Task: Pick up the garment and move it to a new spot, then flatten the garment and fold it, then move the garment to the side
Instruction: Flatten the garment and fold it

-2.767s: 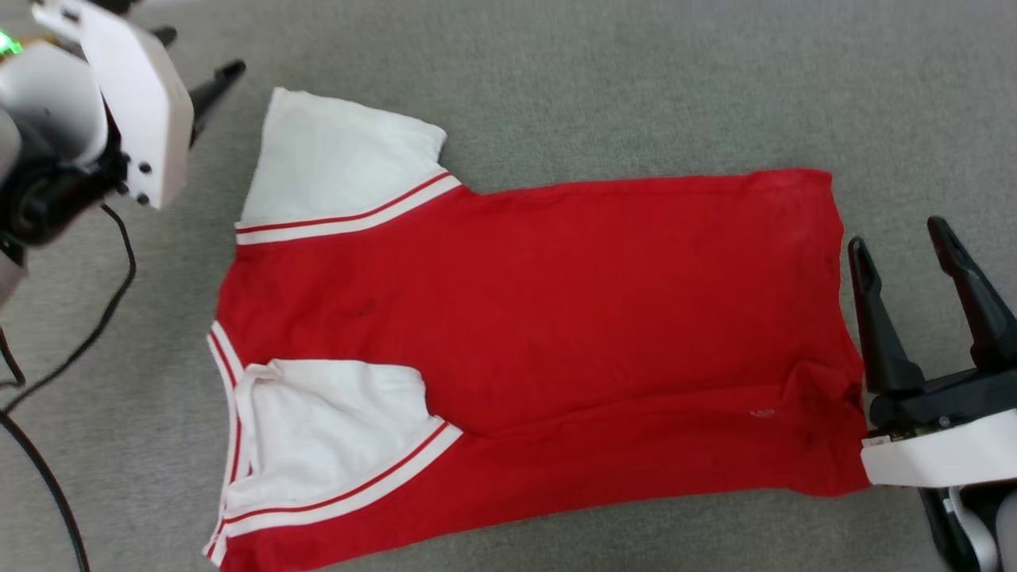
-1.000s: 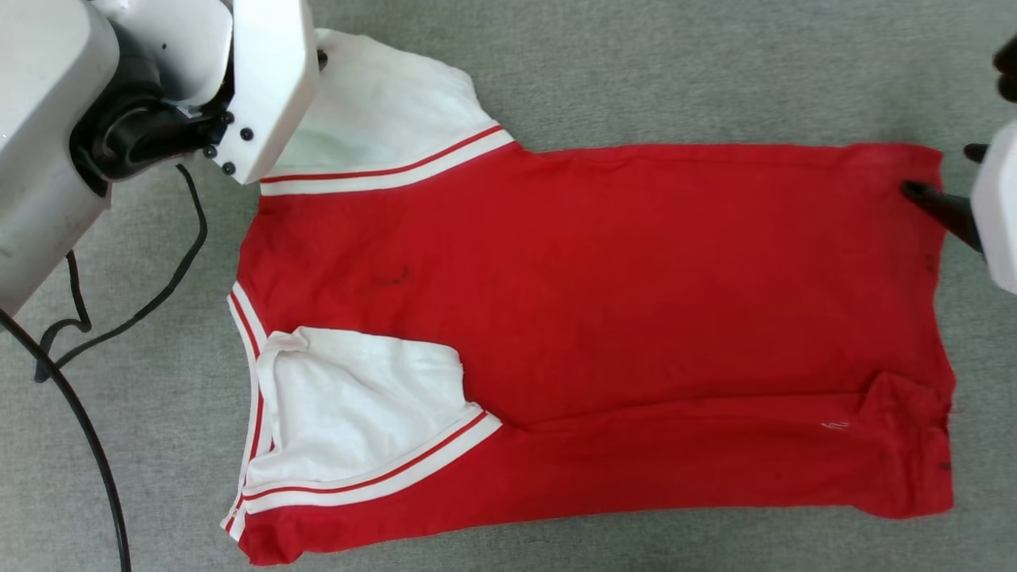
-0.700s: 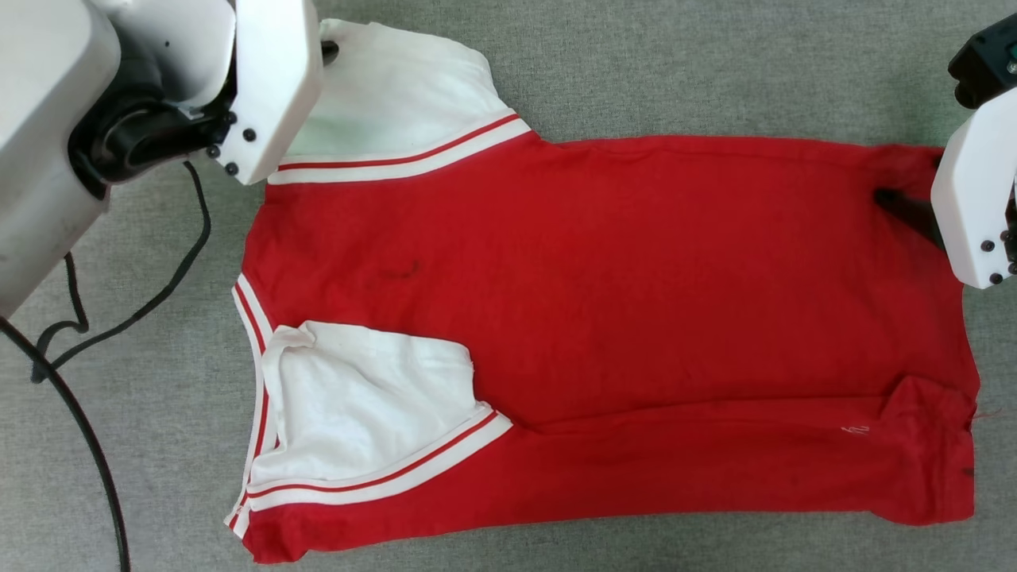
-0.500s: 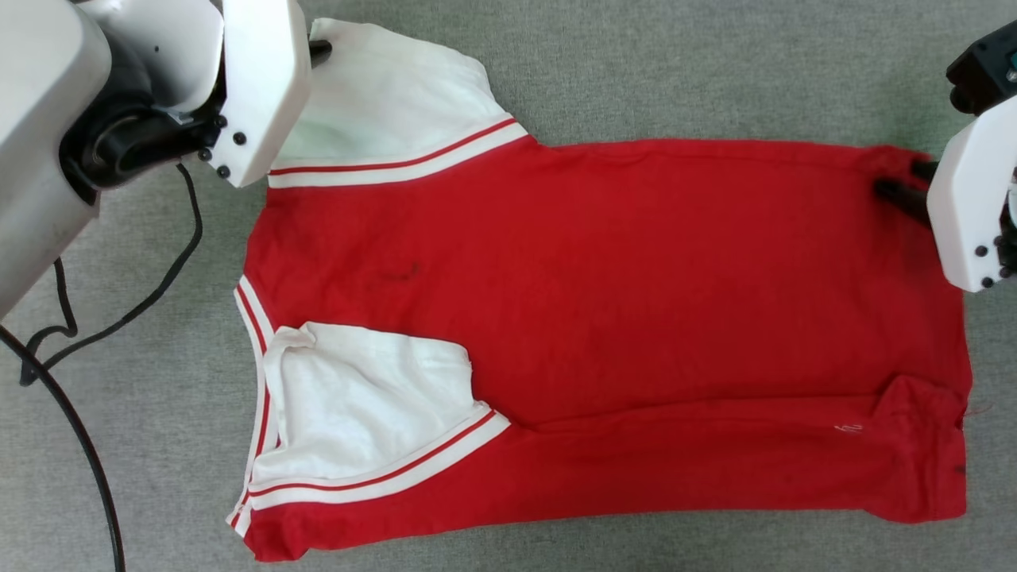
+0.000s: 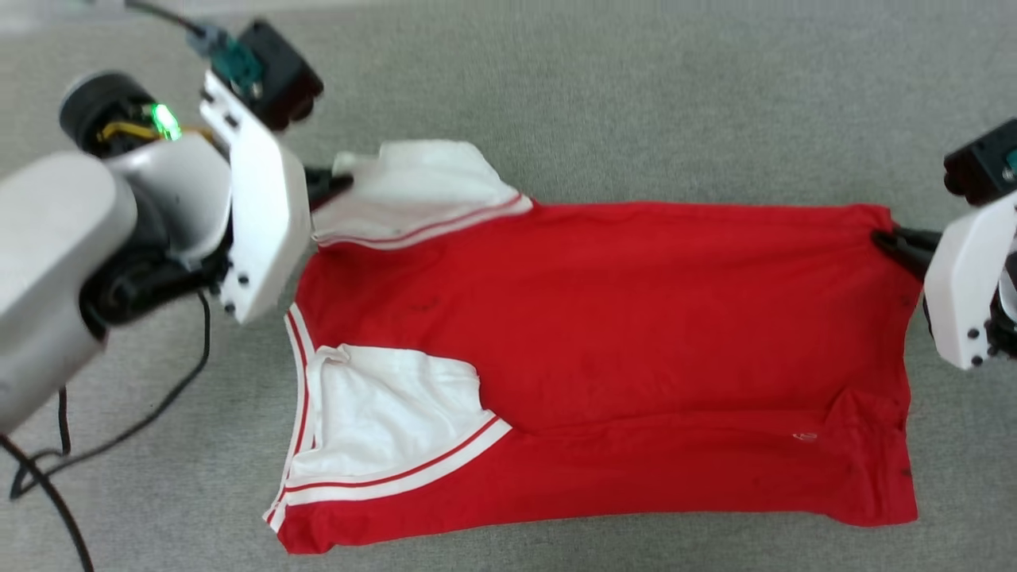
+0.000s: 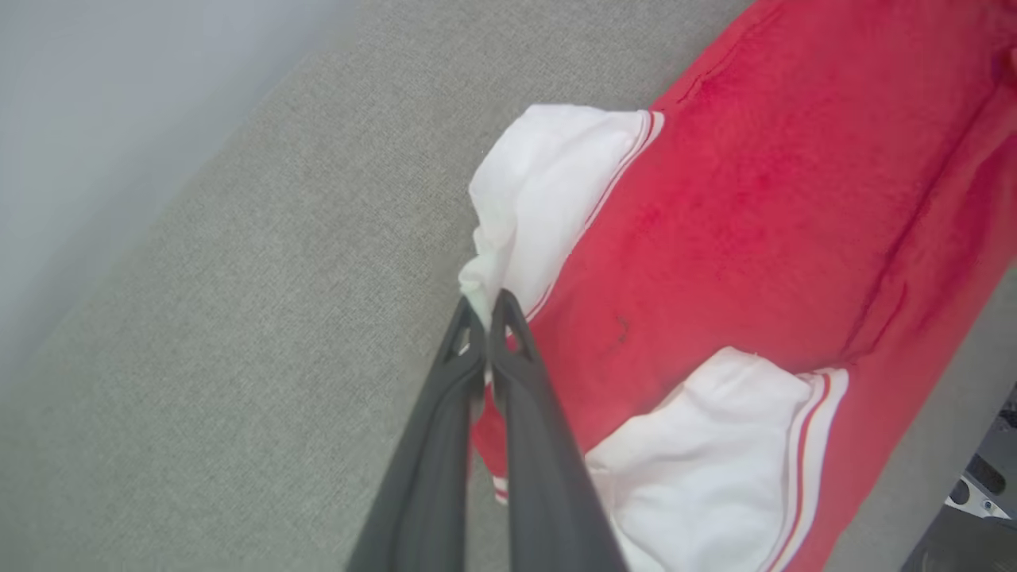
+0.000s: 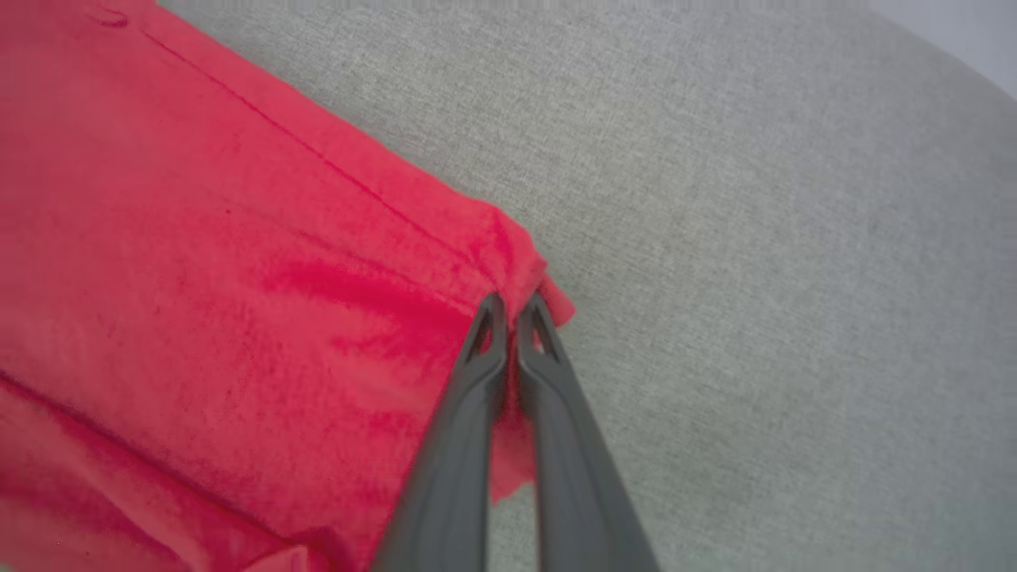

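both grippers pinch the far edge of the garment (image 5: 636,318), which lies spread on a grey carpet-like surface (image 5: 636,95)

the left gripper (image 6: 486,306) has its two dark fingers pressed together on the edge of the far white sleeve (image 5: 421,187), the cloth drawn into a small peak at the tips; the right gripper (image 7: 512,306) is clamped on the far hem corner (image 5: 878,218) of the red body, fabric bunched between its tips; the garment stretches between them, collar end toward the robot's left, hem toward its right, plain red side up; the near white sleeve (image 5: 381,413) is folded in over the body, its striped trim running diagonally; a fold runs along the near long edge, crumpled near the near hem corner; a black cable (image 5: 191,375) trails over the surface at the left, apart from the garment
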Tool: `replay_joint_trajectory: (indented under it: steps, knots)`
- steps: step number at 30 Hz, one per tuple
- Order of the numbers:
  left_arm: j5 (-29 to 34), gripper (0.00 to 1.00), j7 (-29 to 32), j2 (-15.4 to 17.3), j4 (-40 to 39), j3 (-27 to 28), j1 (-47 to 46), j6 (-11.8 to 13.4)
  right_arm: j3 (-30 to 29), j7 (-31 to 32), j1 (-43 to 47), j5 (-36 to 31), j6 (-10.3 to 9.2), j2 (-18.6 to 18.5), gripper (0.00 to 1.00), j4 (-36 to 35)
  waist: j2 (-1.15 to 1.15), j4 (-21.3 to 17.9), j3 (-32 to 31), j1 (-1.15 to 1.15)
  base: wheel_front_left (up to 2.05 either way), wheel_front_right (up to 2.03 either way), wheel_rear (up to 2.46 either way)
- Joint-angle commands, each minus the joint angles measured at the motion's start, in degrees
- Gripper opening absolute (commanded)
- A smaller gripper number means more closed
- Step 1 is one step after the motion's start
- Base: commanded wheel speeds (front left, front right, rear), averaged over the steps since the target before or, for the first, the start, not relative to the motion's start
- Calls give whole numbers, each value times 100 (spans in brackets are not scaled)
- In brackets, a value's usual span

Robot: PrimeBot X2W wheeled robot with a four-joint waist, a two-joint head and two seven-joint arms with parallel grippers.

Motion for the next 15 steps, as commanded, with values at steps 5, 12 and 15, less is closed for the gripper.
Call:
replay_joint_trajectory:
  steps: [5,12,15]
  knots:
    - [-36,0,-175,253,-444,-60,695,81,28,-309,555,64,-2,-248,0,-180,0,126,-501,1,0,0,0]
    - [-111,0,-302,544,-908,-102,1736,318,-106,-701,1526,87,-2,-463,0,-460,0,240,-888,1,0,0,0]
    - [-160,0,-328,597,-1036,-115,2204,411,-181,-853,2003,35,-2,-478,0,-582,0,268,-981,1,0,0,0]
